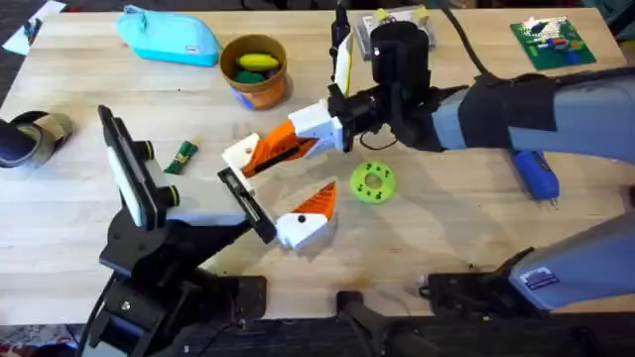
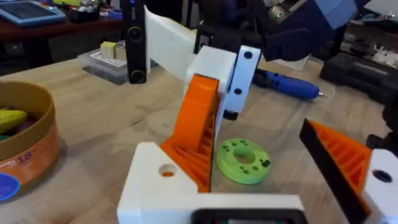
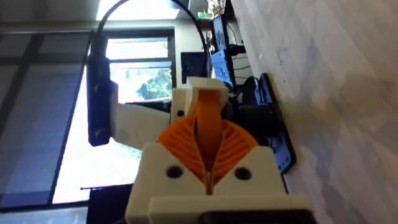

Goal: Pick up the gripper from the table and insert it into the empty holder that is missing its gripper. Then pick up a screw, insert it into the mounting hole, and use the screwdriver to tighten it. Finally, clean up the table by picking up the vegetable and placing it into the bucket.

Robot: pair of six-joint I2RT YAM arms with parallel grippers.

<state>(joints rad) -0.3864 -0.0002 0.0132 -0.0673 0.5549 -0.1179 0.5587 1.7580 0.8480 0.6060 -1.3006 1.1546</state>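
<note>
The table has open wood along its near edge. The right gripper reaches to mid-table, fingers closed on an orange finger piece. The left gripper, just below it, stands wide open and empty. The bucket sits toward the far edge; the screwdriver far right; the vegetable left of centre

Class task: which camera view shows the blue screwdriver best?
The overhead view: the screwdriver lies on the table, its upper end hidden under the right arm. The left wrist view shows it farther off, partly hidden behind a white-and-orange gripper.
</note>
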